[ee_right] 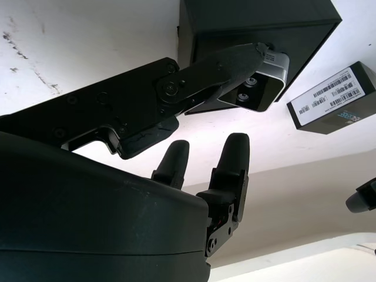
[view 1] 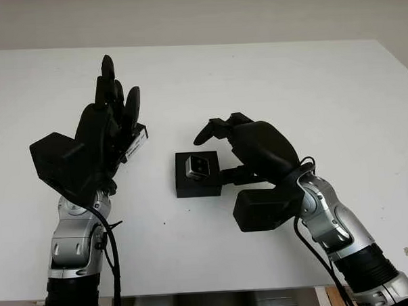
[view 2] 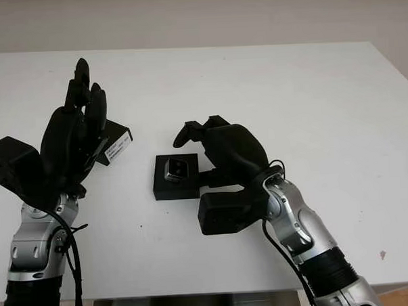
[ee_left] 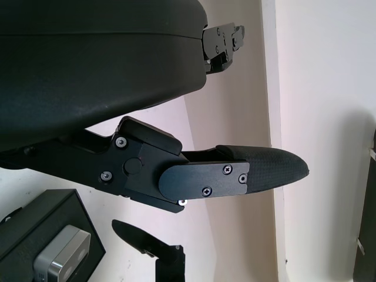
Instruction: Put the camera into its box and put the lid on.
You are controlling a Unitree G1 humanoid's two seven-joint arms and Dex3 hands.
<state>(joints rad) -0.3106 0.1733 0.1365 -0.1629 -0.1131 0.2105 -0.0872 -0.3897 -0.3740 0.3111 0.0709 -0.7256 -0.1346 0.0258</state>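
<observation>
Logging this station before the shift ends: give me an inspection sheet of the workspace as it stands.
Surface: white table, with a few small dark specks.
Job's things: the silver camera sits in the open black box at the table's middle; the lid, black with a white barcode label, lies apart from the box, beside the left hand.
Clutter: nothing seen.
Hands: the left hand is raised, open, over the lid's place; the right hand is open beside the box, one of its fingers reaching toward the camera.
Cables: black cables run along both forearms.
Surroundings: a pale wall behind the table.
</observation>
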